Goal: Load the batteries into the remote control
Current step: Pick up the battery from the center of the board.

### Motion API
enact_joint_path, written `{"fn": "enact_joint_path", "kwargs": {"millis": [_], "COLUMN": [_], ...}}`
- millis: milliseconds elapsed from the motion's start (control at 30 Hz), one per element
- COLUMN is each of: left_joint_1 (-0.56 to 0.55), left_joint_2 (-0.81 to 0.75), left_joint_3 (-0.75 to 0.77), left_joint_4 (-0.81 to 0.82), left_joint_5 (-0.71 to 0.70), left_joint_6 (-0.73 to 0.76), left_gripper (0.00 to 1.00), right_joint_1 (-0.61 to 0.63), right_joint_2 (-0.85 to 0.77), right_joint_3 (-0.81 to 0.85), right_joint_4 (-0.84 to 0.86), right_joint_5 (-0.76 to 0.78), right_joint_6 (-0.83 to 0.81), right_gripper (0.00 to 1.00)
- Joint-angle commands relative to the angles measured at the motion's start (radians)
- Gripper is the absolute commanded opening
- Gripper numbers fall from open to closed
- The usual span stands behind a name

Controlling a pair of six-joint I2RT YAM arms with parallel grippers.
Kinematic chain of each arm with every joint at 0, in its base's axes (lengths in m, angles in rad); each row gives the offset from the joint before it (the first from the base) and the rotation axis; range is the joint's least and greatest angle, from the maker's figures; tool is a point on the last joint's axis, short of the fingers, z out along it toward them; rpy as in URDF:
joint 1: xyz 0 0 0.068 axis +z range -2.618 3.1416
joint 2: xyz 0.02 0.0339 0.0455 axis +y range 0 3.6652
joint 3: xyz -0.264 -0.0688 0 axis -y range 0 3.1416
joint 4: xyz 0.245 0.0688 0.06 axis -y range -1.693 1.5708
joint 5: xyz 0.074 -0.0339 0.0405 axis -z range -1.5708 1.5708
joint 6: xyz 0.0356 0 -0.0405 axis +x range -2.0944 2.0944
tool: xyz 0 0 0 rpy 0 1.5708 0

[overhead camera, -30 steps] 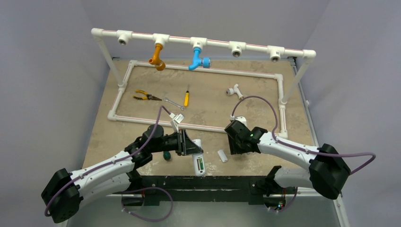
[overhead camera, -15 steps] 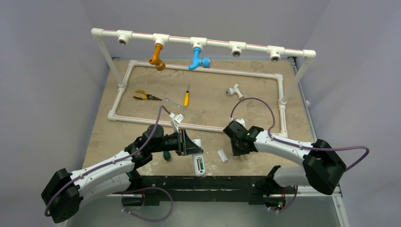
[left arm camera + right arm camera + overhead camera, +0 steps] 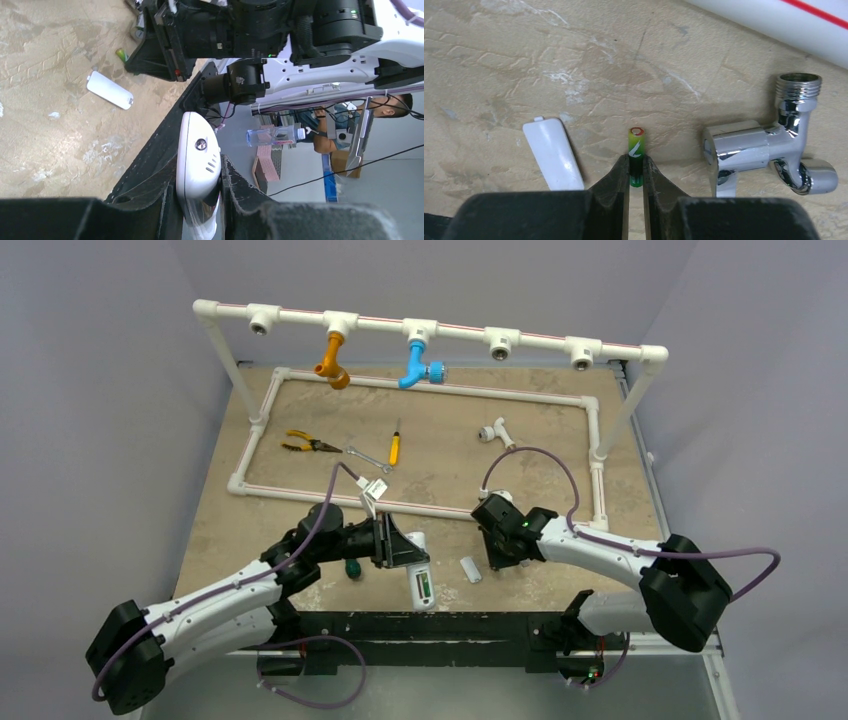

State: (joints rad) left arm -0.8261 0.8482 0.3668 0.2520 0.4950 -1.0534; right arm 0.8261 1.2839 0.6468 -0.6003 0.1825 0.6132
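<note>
Right wrist: right gripper pinching battery (pickup step). Left gripper clamped on remote control. Next: lift, carry over, seat in remote control, mind polarity.

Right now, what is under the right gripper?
A green battery is pinched between the right gripper fingertips; they hide its near end. A white cover plate lies apart on one side, a chrome tap fitting on the other.

Battery grn/yel w/ red-ringed tip, remote & cover white.
</note>
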Motion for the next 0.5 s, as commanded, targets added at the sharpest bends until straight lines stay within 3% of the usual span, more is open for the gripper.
{"fn": "enact_joint_path", "kwargs": {"millis": [0, 233, 467], "left_joint_1": [-0.002, -0.002, -0.002], "left_joint_2": [-0.084, -0.121, -0.181], "left_joint_3": [0.032, 0.035, 0.019], "left_joint_4": [0.029, 0.008, 0.033], "left_joint_5": [-0.019, -0.027, -0.054], "left_joint_6": [0.045, 0.083, 0.093], "left_gripper": [0.0, 0.0, 0.0], "right_joint_1": [0.001, 0.004, 0.096], "right_joint_2": [0.004, -0.069, -0.317], "right_joint_3": [-0.005, 0.0, -0.02], "right_joint_4": [0.046, 0.103, 0.248], "right_joint_5": [-0.05, -0.089, -0.121], "right_joint_6": [-0.043, -0.078, -0.132], "right_gripper": [0.04, 0.0, 0.0]}}
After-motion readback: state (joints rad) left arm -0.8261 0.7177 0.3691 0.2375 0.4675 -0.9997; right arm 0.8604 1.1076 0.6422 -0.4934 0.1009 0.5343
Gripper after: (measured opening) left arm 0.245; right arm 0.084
